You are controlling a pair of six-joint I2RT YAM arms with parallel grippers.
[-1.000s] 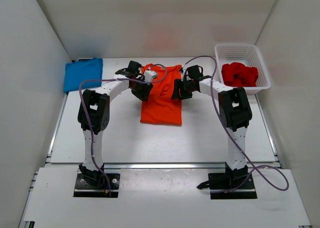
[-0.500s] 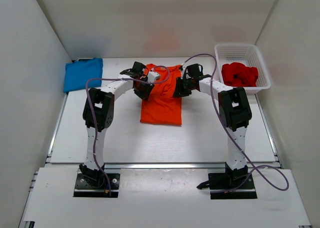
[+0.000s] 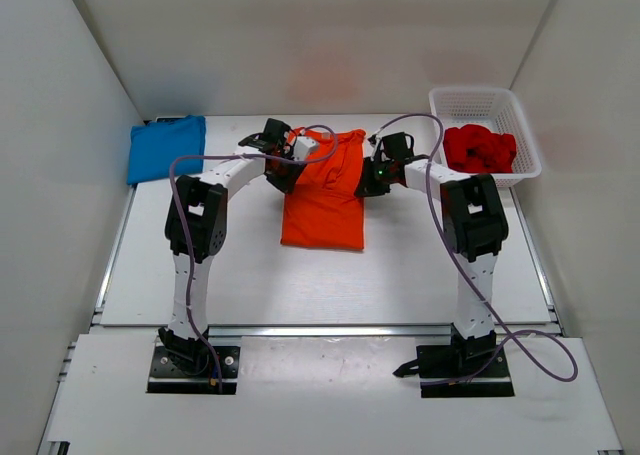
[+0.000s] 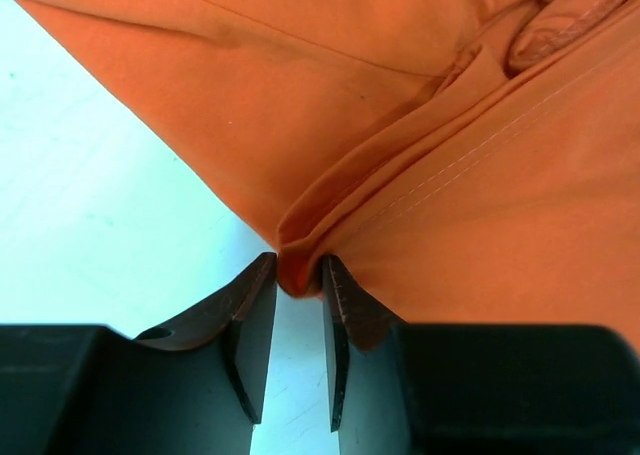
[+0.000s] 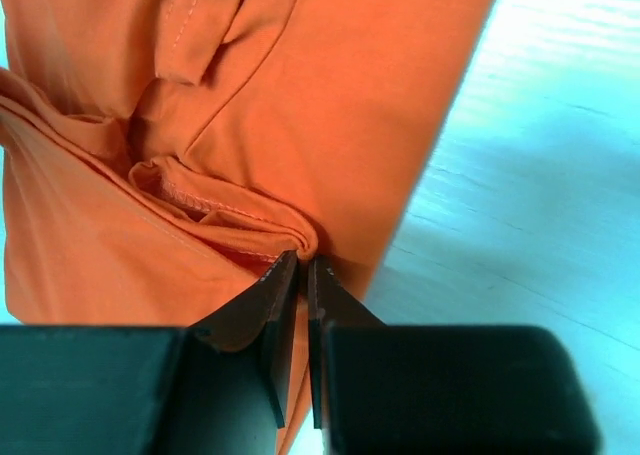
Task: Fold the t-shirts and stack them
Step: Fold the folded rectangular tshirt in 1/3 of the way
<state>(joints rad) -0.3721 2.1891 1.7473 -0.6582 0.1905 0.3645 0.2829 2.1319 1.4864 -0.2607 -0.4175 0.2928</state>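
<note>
Here, my left gripper (image 4: 298,275) pinches the orange t-shirt (image 3: 322,203) at its left border. In the left wrist view the two dark fingers stand close together, with a small roll of doubled cloth caught between their tips. To the left of that fold the white table (image 3: 250,275) shows bare. To the right, a seam with pale stitching runs diagonally away across the cloth.

My right gripper (image 5: 303,265) is likewise pressed together on the same shirt, at its right side. The right wrist view shows the fingers almost touching, nipping a bunched hem whose stitched edge curls just above the tips. The table lies to the right of the cloth.

Seen from above, both grippers sit over the far part of the orange t-shirt, mine on the left at its left edge and mine on the right at its right edge. Between them the cloth is gathered and rumpled. The near part lies flat on the table as a rough rectangle, midway between my two arms.

The blue t-shirt (image 3: 166,148) lies folded flat at the far left of the table, well apart from the orange one. The deep red t-shirt (image 3: 480,148) sits crumpled inside the white lattice basket (image 3: 480,97) at the far right.
</note>
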